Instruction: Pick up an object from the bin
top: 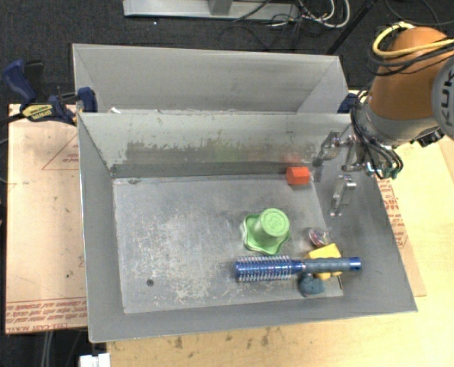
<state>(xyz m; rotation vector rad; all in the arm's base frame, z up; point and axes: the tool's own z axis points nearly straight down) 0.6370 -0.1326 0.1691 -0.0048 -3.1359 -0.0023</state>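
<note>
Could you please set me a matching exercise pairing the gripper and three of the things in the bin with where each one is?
Things:
1. orange block
2. green cup
3. blue hairbrush
4. gripper

Places:
A. lying lengthwise near the front wall of the bin
B. at the foot of the back wall
C. over the right-hand slope
D. on the floor, just back from the hairbrush

Pairs: 1-B, 2-D, 3-A, 4-C
</note>
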